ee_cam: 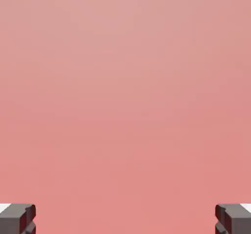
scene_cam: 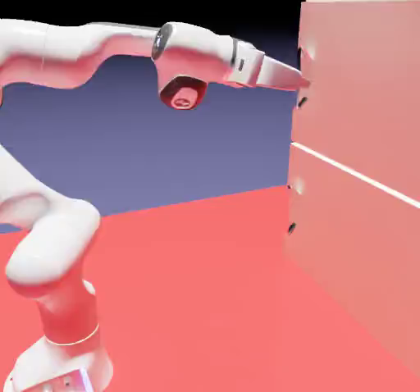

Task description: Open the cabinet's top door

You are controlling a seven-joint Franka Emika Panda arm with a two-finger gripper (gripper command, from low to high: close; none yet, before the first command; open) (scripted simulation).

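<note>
The cabinet (scene_cam: pixel 361 218) stands tall and pink-beige at the exterior view's right. Its top door (scene_cam: pixel 365 79) is the upper panel above a thin light seam and looks flush with the front. Two dark handle mounts (scene_cam: pixel 303 101) show at the door's left edge, but the bar itself is hard to make out. My gripper (scene_cam: pixel 302 79) reaches level to that edge, between the two mounts, with its tip at the door's face. In the hand view the door's plain pink surface (ee_cam: pixel 125 91) fills the picture. The grey fingertips (ee_cam: pixel 17 219) sit far apart at the bottom corners, the gripper (ee_cam: pixel 125 222) open with nothing between them.
The lower panel (scene_cam: pixel 353 251) has its own dark mounts (scene_cam: pixel 291 228) at the left edge. The red floor (scene_cam: pixel 205 292) spreads between the robot's base (scene_cam: pixel 61 357) and the cabinet. The white arm arches across the upper left.
</note>
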